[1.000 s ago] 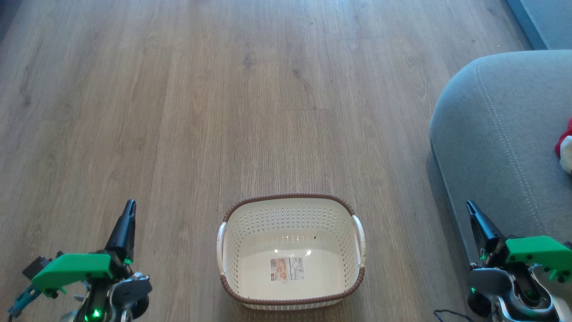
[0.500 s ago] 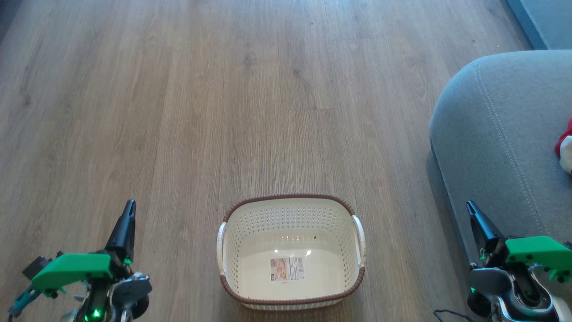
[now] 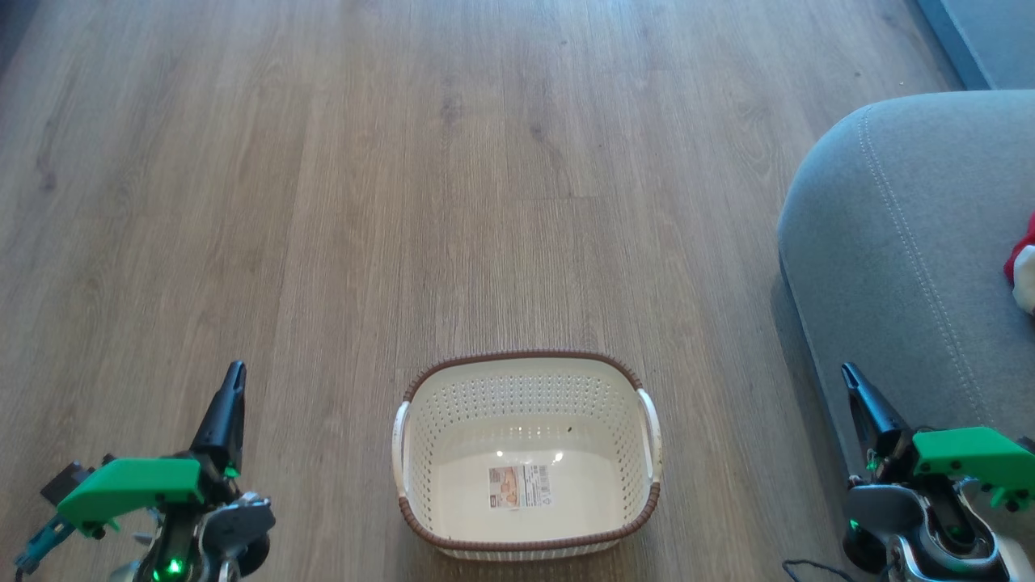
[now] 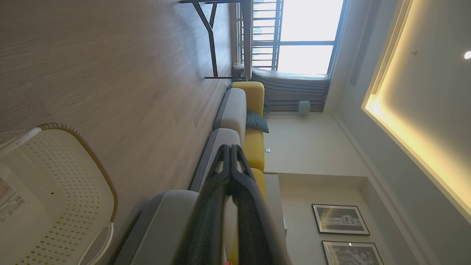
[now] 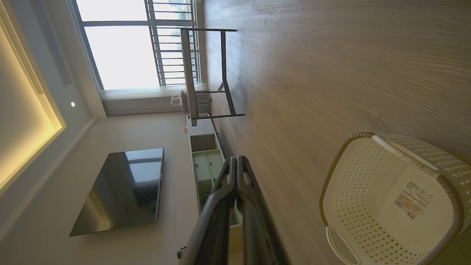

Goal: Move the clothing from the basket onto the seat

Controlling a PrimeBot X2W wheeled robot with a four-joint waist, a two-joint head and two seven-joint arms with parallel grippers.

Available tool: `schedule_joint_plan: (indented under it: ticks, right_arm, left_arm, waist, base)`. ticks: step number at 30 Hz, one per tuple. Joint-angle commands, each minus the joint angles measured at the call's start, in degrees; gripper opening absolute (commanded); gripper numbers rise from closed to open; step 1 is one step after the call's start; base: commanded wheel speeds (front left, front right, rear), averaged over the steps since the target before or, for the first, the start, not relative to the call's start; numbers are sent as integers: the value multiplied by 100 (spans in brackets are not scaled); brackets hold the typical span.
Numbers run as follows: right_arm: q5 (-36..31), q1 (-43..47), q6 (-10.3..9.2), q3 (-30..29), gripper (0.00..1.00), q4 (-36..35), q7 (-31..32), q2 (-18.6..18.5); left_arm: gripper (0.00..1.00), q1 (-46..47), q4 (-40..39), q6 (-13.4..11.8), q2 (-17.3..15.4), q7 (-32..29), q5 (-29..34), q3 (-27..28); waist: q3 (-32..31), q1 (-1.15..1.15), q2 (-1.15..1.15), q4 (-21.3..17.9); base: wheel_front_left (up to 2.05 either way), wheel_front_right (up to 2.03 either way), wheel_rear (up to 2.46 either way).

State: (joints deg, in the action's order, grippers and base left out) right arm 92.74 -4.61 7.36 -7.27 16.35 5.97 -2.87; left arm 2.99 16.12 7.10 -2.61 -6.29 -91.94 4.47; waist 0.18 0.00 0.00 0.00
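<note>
Grippers: left gripper (image 3: pixel 232 380) at 7 o'clock of head view, right gripper (image 3: pixel 855 384) at 4 o'clock. Both have fingers pressed together, nothing between them.

Basket (image 3: pixel 525 356) at 6 o'clock on plank floor (image 3: pixel 404 162); bare inside except label sticker (image 3: pixel 518 486). Clothing (image 3: pixel 1022 263): a red-and-white piece lies on seat (image 3: pixel 906 242) at 3 o'clock, cut by frame edge, so qty cannot be told. Judgement: transfer looks not yet started.

Risks:
- Right gripper sits just beside seat's front edge. A swing toward 3 o'clock could drag fingertips over upholstery and snag it.
- Basket is light and floor smooth, so a knock from either arm would likely slide it.

Materials:
- Basket: cream perforated plastic, rounded rect., brown woven-look rim, two side handles.
- Seat: grey fabric, rounded corner, pale stitch line.
- Clothing: soft, plush-looking.
- Floor: matte wood grain.
</note>
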Motion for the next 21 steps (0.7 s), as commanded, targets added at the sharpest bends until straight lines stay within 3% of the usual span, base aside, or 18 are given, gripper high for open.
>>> schedule_joint_plan:
  ticks: [1, 21]
  right_arm:
    - [-41, -155, 13, 95, 0, -234, 35, -19]
    - [-47, -156, 13, 88, 0, -234, 41, -14]
  left_arm:
    - [0, 320, -208, 39, -27, -20, -23, 205]
    - [0, 320, -208, 39, -27, -19, -23, 205]
  waist:
    - [0, 0, 0, 0]
    - [0, 0, 0, 0]
  base:
    - [0, 0, 0]
    - [0, 0, 0]
